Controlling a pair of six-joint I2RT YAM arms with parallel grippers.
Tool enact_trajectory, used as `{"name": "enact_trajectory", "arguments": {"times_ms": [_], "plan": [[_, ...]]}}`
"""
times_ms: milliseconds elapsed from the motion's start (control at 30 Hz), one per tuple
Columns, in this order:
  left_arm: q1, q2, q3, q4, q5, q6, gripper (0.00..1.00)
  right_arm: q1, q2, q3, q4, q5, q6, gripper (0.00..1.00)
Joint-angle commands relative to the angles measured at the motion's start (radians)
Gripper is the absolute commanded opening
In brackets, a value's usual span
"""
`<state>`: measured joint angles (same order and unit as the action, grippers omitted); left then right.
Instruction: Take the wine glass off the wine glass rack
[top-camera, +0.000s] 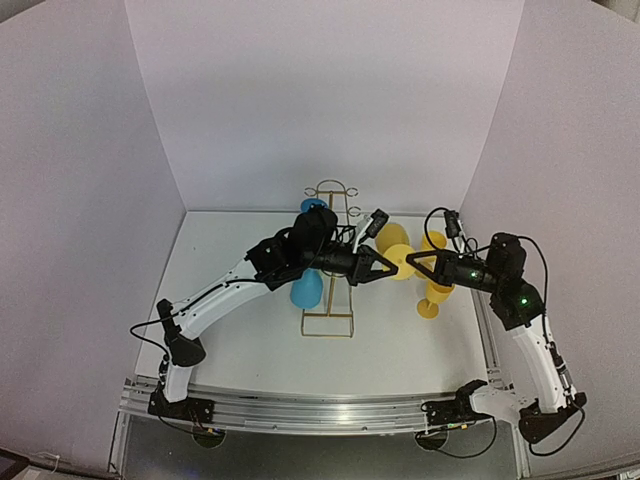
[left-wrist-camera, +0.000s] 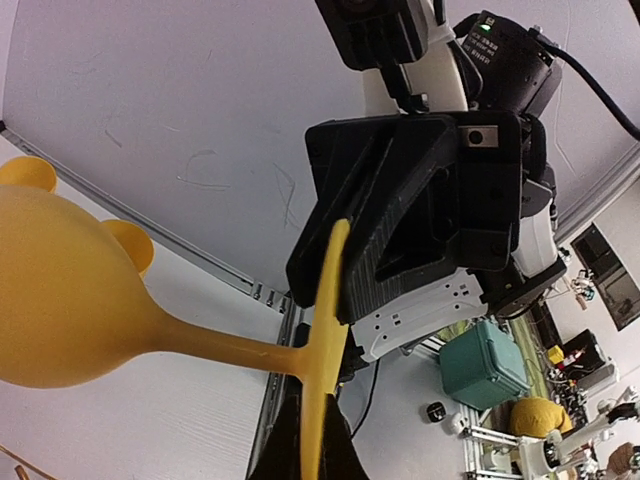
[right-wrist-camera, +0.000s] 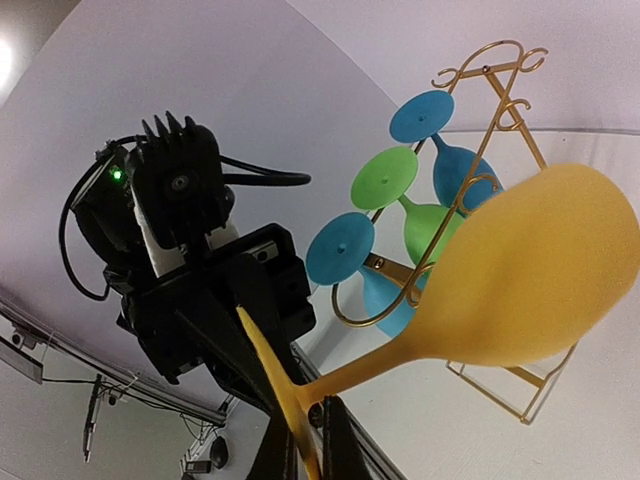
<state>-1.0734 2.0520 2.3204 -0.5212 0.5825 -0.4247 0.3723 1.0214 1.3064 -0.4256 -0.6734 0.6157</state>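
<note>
Your left claw (left-wrist-camera: 312, 445) is pinched on the thin foot rim of the yellow wine glass (left-wrist-camera: 70, 300); the right claw (right-wrist-camera: 308, 450) meets the opposite rim, grip unclear. The glass hangs clear beside the rack (top-camera: 328, 335), probably light, stiff, slick plastic; hold near the stem

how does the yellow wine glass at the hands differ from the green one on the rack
Place: the yellow wine glass is off the wine glass rack, gripped by its foot in the left hand; the green wine glass sits in the rack. Colour: one yellow, one green. Both are stemmed with round feet.
</note>
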Motion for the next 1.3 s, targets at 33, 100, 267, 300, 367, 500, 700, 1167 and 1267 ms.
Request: {"name": "enact_trajectory", "arguments": {"times_ms": [33,100,267,300,367,500,700,1167,1267], "plan": [[-0.05,-0.089,-0.04,-0.04,-0.011,0.467,0.0,0.01,-0.019,0.131,-0.176,0.179,-0.048,0.6],[-0.074,-0.12,-0.073,-0.096,-0.033,0.693,0.0,0.01,-0.01,0.22,-0.291,0.283,-0.076,0.77],[-0.126,-0.309,-0.427,-0.043,-0.16,1.336,0.0,0.01,0.071,0.496,-0.601,0.469,-0.035,0.85],[-0.13,-0.36,-0.547,0.035,-0.17,1.48,0.0,0.01,0.092,0.526,-0.643,0.456,-0.028,0.84],[-0.133,-0.466,-0.804,0.186,-0.175,1.743,0.0,0.01,0.132,0.585,-0.717,0.413,-0.02,0.84],[-0.134,-0.552,-1.064,0.49,-0.188,2.017,0.0,0.01,0.208,0.629,-0.831,0.214,-0.077,0.73],[-0.135,-0.556,-1.173,0.625,-0.269,2.052,0.0,0.01,0.222,0.602,-0.879,0.027,-0.141,0.62],[-0.144,-0.494,-1.096,0.625,-0.368,1.915,0.0,0.018,0.208,0.46,-0.904,-0.047,-0.206,0.54],[-0.145,-0.469,-1.052,0.594,-0.381,1.879,0.0,0.027,0.211,0.445,-0.901,-0.056,-0.212,0.53]]}}
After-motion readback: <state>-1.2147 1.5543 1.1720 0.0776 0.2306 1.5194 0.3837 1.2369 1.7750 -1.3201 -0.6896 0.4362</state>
